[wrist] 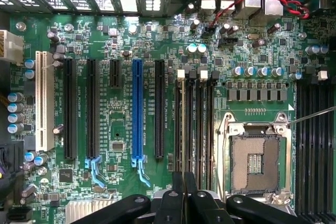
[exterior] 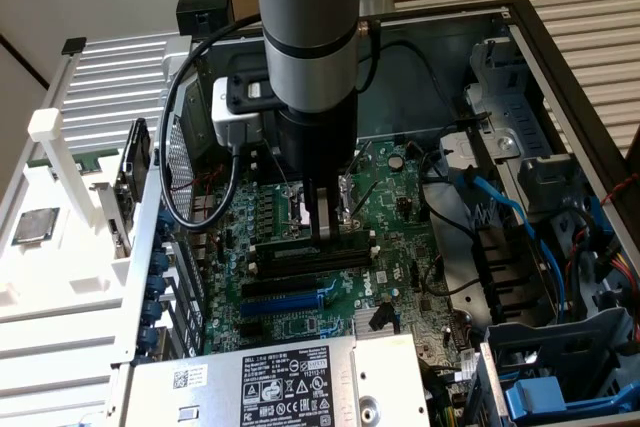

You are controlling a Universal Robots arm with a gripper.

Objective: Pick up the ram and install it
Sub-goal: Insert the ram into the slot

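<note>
"Where is the ram [exterior: 300, 250] right now?"

"Down inside the case [exterior: 560, 57], at the black memory slots [wrist: 195, 129] near the middle of the motherboard [exterior: 400, 197], just beside the open processor socket [wrist: 256, 163]. The pincer [exterior: 326, 229] is almost pressed together, pinching the stick's thin upper edge."

"What could go wrong?"

"If the stick is tilted, or its notch misses the slot's key, a push could bend it or jam a white end clip [wrist: 181, 74]. A sideways slip could scrape that bare socket. The black cable loop [exterior: 166, 147] might also snag the case wall."

"Any writing?"

"'DELL' on the power supply label [exterior: 290, 387]. The board has 'DELL' on it too; the rest of its print is too fine to read."
</note>
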